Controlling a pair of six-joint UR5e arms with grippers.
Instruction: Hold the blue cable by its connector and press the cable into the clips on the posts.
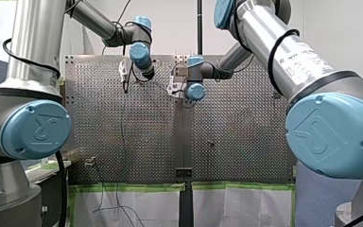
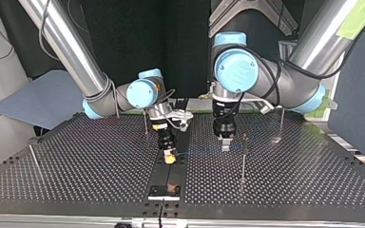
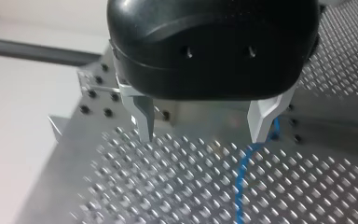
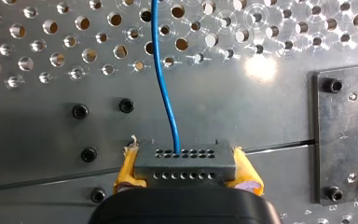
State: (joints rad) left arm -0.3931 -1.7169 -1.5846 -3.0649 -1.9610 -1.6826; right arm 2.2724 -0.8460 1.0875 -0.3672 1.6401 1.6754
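Observation:
In the right wrist view my right gripper (image 4: 186, 179) is shut with its yellow pads (image 4: 127, 168) on the black connector (image 4: 185, 163). The blue cable (image 4: 165, 84) leaves the connector and runs ahead over the perforated table. In the top view this gripper (image 2: 169, 157) is low over the table's centre seam. My left gripper (image 3: 203, 135) hovers just above the table with its metal fingers open and nothing between them; the cable (image 3: 241, 179) passes beside one finger. In the top view it (image 2: 225, 144) hangs next to a thin post (image 2: 243, 156), and the cable (image 2: 199, 151) stretches faintly between the two grippers.
More thin posts stand on the table in the top view: one behind my right gripper (image 2: 145, 121), one at the far right (image 2: 281, 124), one at the left edge (image 2: 33, 156). A small black plate (image 2: 164, 191) is bolted at the near edge.

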